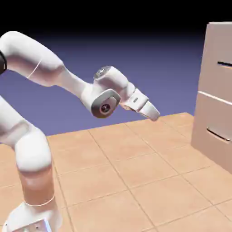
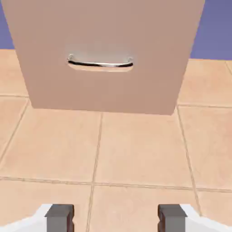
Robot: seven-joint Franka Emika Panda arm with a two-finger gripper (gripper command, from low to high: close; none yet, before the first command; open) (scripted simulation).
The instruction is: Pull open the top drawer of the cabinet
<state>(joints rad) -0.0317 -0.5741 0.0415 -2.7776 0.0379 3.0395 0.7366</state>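
beige top drawer [image 1: 217,65] sits high toward the exterior view's right, handle [image 1: 225,64] horizontal, well apart from and above the pincer [image 1: 155,118]; tips spread wide, nothing between, so move likely needs up and forward.

arm: bent, reached toward the exterior view's right | gripper [image 2: 116,219]: tilted downward, fingers [image 2: 60,217] held wide apart, nothing gripped

1. A white robot arm [image 1: 38,149] with grey-black joint caps.
2. A plain beige-pink cabinet [image 1: 215,81] bearing silver, glossy handles [image 1: 218,134].
3. Pale orange-tan floor tiles [image 1: 158,195] in a grid of brownish lines.
4. A blue-violet backdrop [image 1: 149,68], darkening to black.
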